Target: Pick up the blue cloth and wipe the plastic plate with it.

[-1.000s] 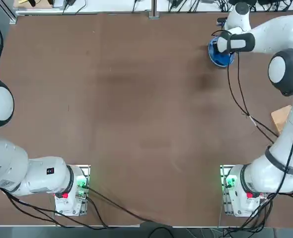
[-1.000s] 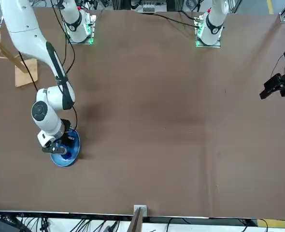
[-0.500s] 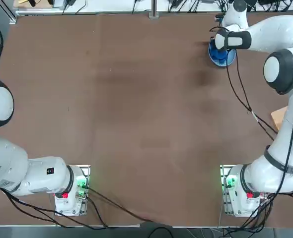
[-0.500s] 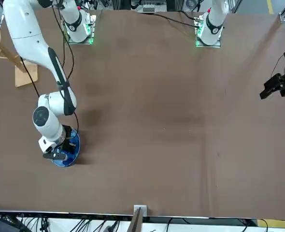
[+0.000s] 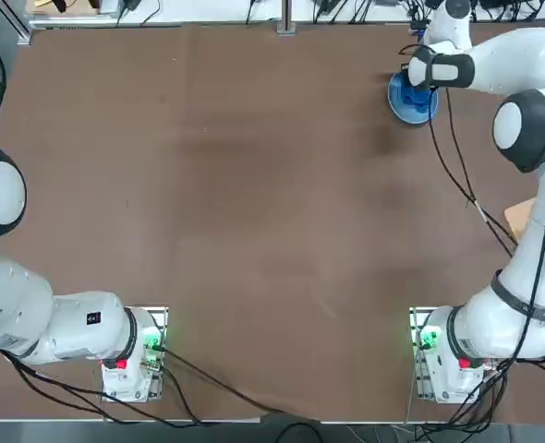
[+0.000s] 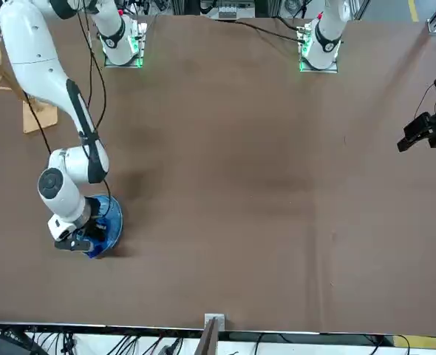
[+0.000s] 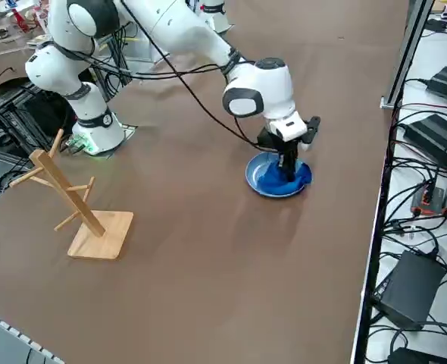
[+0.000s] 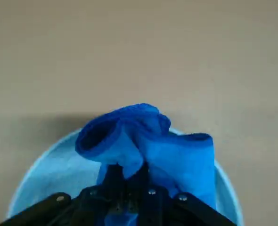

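Your right claw (image 7: 288,173) is pinching the blue cloth (image 8: 148,141) tight, pointing straight down so the bunched fabric presses onto the plastic plate (image 7: 257,174) (far desk (image 7: 208,265) corner) — that's wiping posture, cloth draped over the rim's far side.

Glossy white rounded arm links (image 7: 170,30), black dangling cables (image 6: 92,66), black wrist fittings, green-lit bases (image 5: 429,341).
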`<control>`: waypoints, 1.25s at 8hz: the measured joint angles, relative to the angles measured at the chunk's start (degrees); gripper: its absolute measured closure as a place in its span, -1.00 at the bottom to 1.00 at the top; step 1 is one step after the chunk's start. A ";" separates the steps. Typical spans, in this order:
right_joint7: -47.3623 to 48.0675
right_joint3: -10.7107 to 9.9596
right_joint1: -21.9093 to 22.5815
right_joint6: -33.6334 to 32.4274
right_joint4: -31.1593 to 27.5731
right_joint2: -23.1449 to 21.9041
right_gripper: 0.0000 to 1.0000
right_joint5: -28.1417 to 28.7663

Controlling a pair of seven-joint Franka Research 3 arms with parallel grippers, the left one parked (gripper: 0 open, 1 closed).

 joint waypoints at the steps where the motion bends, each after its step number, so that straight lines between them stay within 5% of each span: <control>1: -0.15 0.16 -0.46 0.02 -0.13 -0.04 0.92 0.00; 10: 6.75 -0.28 4.15 -1.63 -5.24 -3.48 0.92 -0.08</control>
